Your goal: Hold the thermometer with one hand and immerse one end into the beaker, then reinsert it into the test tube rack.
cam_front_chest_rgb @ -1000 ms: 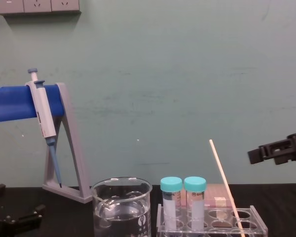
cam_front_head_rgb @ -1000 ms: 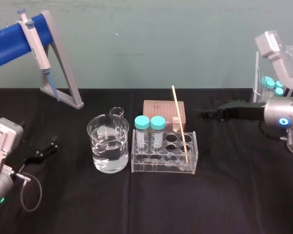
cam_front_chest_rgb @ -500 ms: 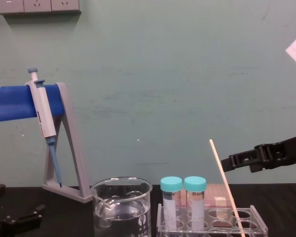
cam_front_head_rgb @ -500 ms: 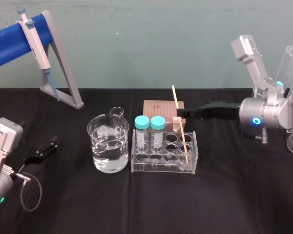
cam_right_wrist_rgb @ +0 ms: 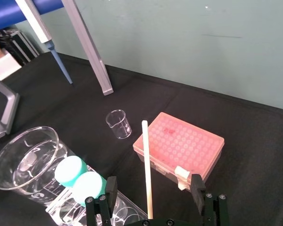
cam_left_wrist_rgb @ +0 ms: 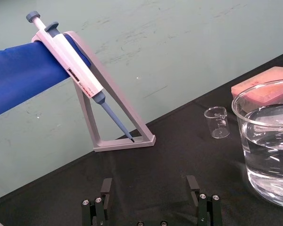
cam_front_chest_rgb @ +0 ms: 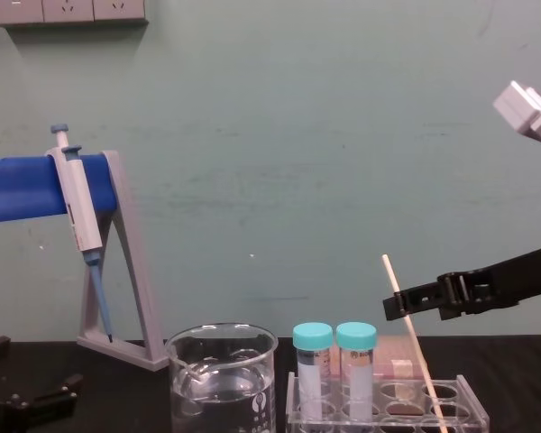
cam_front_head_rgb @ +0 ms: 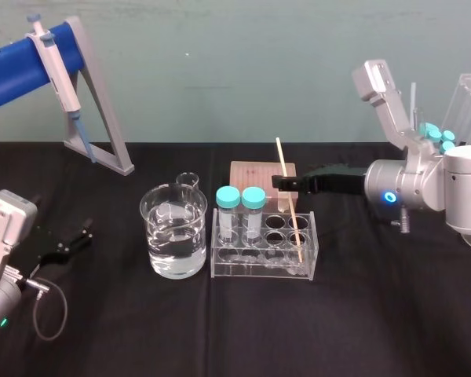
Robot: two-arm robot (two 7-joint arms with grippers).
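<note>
Since a second ago my right gripper (cam_front_head_rgb: 286,182) has travelled to the robot's left, from well clear of the rack (cam_front_head_rgb: 263,271) to the thermometer (cam_front_head_rgb: 293,216), while everything on the table (cam_front_head_rgb: 377,314) has kept its place. In the right wrist view the gripper's two fingers (cam_right_wrist_rgb: 111,187) stand wide apart with the thermometer (cam_right_wrist_rgb: 146,165) between them, touched by neither, so the gripper grasps nothing. From the chest view the fingertips reach the thermometer (cam_front_chest_rgb: 413,347) on its upper part, above the rack's top plate. The thermometer stands in a hole at the rack's right end, its foot low in the rack and its top leaning toward the robot's left. Two capped tubes (cam_front_head_rgb: 228,198) occupy the rack's left end. The beaker (cam_front_head_rgb: 174,243), partly filled with clear liquid, stands just beside the rack on the robot's left, apart from the thermometer. A pink box (cam_front_head_rgb: 255,174) lies behind the rack and a small glass cup (cam_front_head_rgb: 188,181) behind the beaker. My left gripper (cam_front_head_rgb: 72,238) rests parked at the table's left edge, its fingers (cam_left_wrist_rgb: 106,187) spread apart and empty. A pipette (cam_front_head_rgb: 55,67) hangs on its stand (cam_front_head_rgb: 102,118) at the far left.
</note>
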